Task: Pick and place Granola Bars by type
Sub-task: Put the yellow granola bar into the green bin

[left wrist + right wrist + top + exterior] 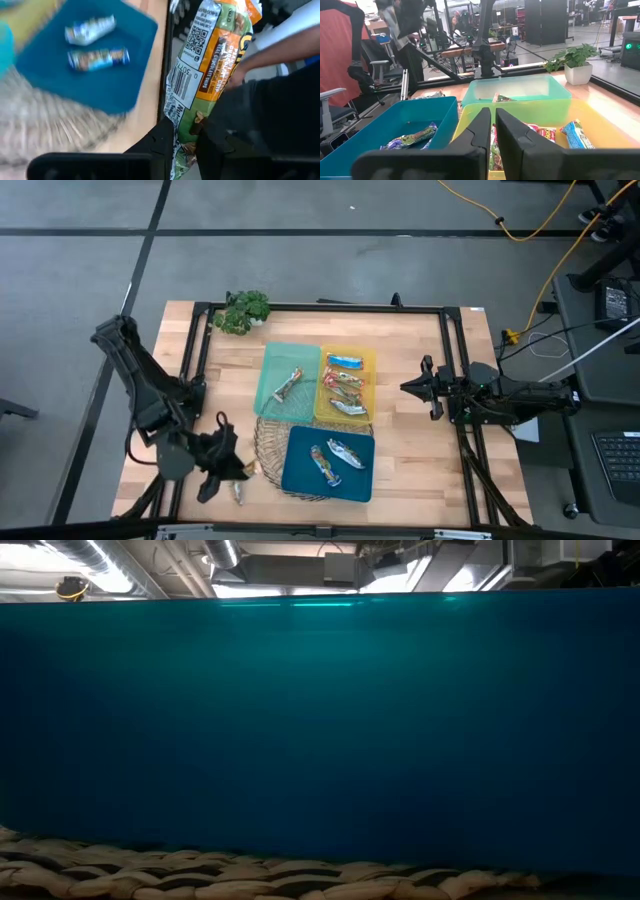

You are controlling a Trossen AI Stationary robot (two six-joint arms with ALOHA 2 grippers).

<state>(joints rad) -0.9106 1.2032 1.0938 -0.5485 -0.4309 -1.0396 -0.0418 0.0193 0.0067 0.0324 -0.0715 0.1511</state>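
Observation:
My left gripper [228, 472] is near the table's near left corner, shut on a green-and-orange granola bar [210, 65] with a white barcoded back. It shows as a pale sliver [238, 492] beside the fingers in the high view. The blue tray [300, 480] holds two bars [334, 458], the yellow tray [368, 360] holds several [345, 385], and the teal-green tray [272, 395] holds one [288, 383]. My right gripper [408, 388] waits shut, right of the yellow tray, touching nothing. My left gripper pinches the bar between its two fingers [160, 142] at one end of the wrapper [186, 131]. The rest of the bar sticks out forward past the fingertips. Its far end is clear of the table.
A woven wicker mat [268, 442] lies under the blue tray; in the low view the tray's wall [320, 730] fills the picture. A potted plant [245, 310] stands at the far left. Black rails [320, 308] frame the table. Bare wood lies right of the trays.

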